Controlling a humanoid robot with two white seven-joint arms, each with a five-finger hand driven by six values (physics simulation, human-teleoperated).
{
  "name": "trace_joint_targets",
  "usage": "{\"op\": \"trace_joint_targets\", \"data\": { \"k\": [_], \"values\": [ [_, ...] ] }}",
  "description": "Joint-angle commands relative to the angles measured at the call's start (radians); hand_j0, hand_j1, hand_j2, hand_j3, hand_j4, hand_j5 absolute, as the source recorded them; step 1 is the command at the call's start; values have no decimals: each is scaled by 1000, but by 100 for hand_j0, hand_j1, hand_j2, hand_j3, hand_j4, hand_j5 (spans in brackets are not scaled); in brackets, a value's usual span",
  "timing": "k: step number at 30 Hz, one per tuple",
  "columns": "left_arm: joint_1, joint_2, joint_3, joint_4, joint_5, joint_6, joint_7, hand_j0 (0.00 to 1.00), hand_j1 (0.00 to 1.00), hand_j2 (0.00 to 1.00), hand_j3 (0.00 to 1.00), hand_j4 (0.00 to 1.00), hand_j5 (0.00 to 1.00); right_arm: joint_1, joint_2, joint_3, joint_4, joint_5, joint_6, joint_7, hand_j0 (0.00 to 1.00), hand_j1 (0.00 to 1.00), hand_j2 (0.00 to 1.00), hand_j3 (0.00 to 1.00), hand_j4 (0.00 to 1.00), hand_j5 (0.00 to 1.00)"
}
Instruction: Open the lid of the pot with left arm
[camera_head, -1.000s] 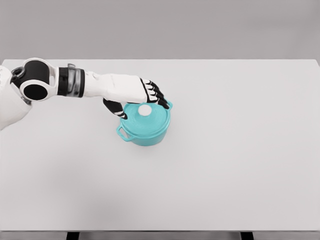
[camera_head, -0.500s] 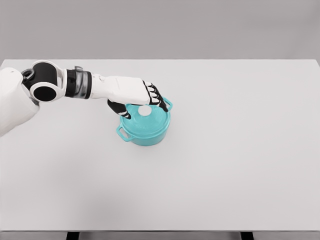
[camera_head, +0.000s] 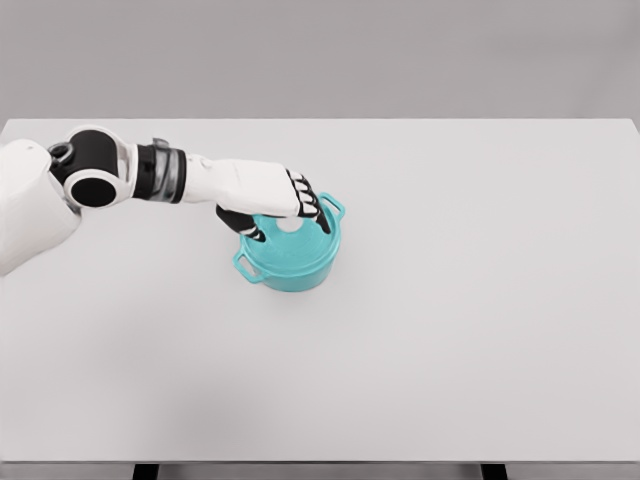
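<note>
In the head view, the teal pot (camera_head: 290, 255) sits left of centre on the white surface (camera_head: 480, 300), its lid (camera_head: 292, 242) on, nothing else near it. The left robot hand (camera_head: 290, 205) has dropped lower since a second ago, fingers (camera_head: 318, 212) now curled around the white knob (camera_head: 291, 225).

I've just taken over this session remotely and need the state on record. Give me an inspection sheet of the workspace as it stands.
Surface: white table, flat, bare apart from the pot.
Job's things: teal pot with its lid on; white knob partly covered by the hand.
Clutter: nothing seen.
Grippers: left hand over the lid, fingers curled down around the knob; a firm grasp cannot be confirmed. Right hand not in view.
Cables: nothing seen.
Surroundings: plain grey backdrop; dark table legs at the bottom edge.
</note>
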Motion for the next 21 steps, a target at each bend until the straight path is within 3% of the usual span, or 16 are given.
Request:
{"op": "trace_joint_targets", "data": {
  "k": [1,14,21],
  "values": [
    [0,0,-6,0,5,3,0,81,81,81,81,81,81,0,0,0,0,-1,0,0,100,100,100,100,100,100],
    [0,-1,-6,0,5,3,0,55,55,55,55,55,55,0,0,0,0,1,0,0,100,100,100,100,100,100],
    [-3,-1,-6,0,1,3,0,47,47,47,47,47,47,0,0,0,0,1,0,0,100,100,100,100,100,100]
  ]
}}
